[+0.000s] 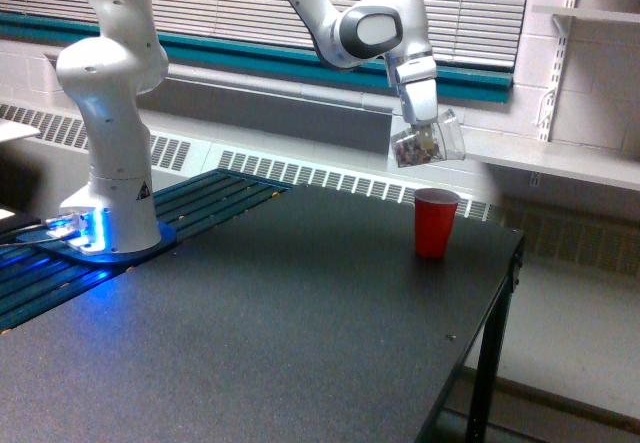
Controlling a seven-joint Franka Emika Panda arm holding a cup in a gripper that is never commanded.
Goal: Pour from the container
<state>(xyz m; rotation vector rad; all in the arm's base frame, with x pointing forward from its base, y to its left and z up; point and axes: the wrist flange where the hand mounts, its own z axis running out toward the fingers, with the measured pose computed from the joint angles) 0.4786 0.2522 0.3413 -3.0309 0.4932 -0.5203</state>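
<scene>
The clear plastic container [428,140] hangs in the air, tilted on its side with its mouth toward the exterior view's right. Small brownish, reddish and white pieces lie against its lower left end. My gripper [422,125] is shut on the container from above. The container sits a short way above the red cup [435,222] and slightly to its left. The red cup stands upright near the far right corner of the black table [270,313].
The arm's white base [110,193] stands at the exterior view's left on a blue-lit mount. A white shelf [560,163] runs along the wall behind the cup. The table's right edge is close to the red cup.
</scene>
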